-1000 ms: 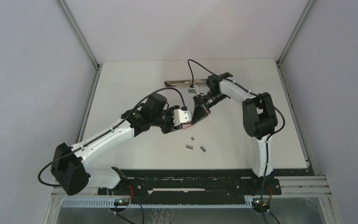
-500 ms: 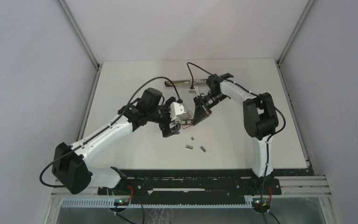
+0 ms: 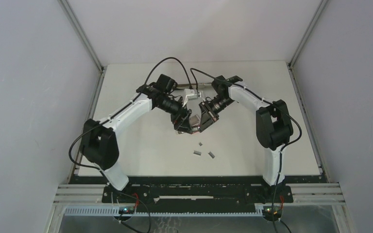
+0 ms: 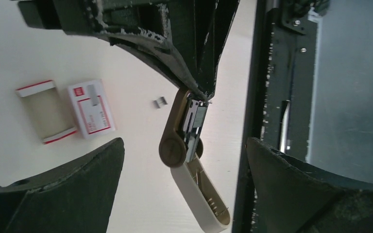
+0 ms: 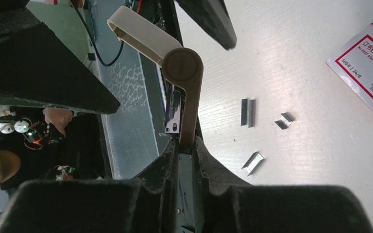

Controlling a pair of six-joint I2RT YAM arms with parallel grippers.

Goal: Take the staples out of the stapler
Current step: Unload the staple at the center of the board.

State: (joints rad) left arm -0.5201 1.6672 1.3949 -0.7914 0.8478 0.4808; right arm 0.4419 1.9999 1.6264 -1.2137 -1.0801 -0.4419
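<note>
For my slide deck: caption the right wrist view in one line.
Right gripper pinches the open stapler; three loose staple strips and a red-and-white box lie on the table.

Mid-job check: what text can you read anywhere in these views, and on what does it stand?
"订书钉": top line on the red-and-white staple box, right wrist view.
"STAPLES": the line below; the number before it is too small to read.
"500" and "24/": bottom line; the rest is unclear.
Left wrist view: box print too small to read.
The stapler shows no text.

white table (image 3: 150,155) with loose staples (image 3: 197,153) and red-and-white box (image 4: 91,109)
</note>
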